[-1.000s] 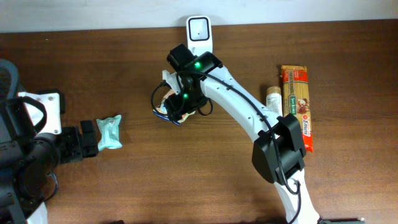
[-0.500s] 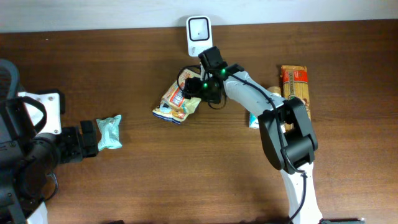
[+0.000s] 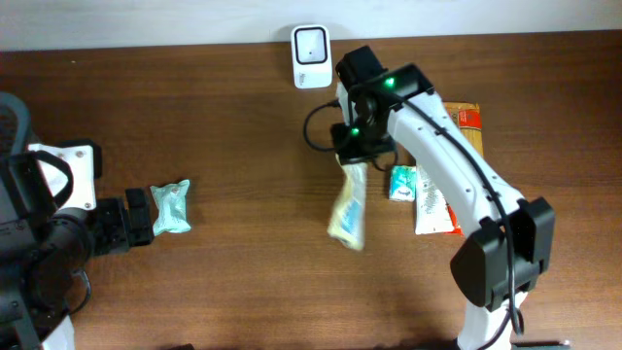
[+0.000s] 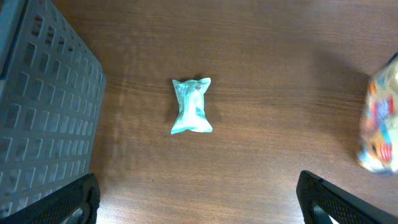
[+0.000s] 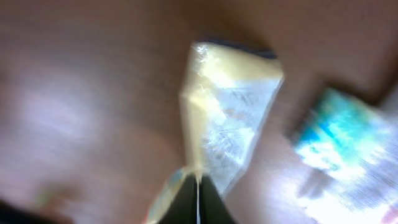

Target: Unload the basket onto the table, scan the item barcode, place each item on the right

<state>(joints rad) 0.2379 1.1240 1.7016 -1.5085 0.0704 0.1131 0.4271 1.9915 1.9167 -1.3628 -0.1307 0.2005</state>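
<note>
Between the right gripper's [image 5: 198,196] fingers, pressed tight together, the top edge of the yellow snack bag [image 5: 230,118] is pinched. The rest of the bag reaches out past the tips, blurred. Just right of the bag lies a teal-and-white pack [image 5: 339,134]; to its left the table [image 3: 243,282] is bare wood. Beyond the gripper's wrist, the scanner [image 3: 310,44] stands at the table's far edge. Well apart, the left gripper [image 4: 199,208] is spread wide on nothing. A teal packet [image 4: 191,106] lies ahead of its fingers and a grey basket [image 4: 43,112] stands to their left.
</note>
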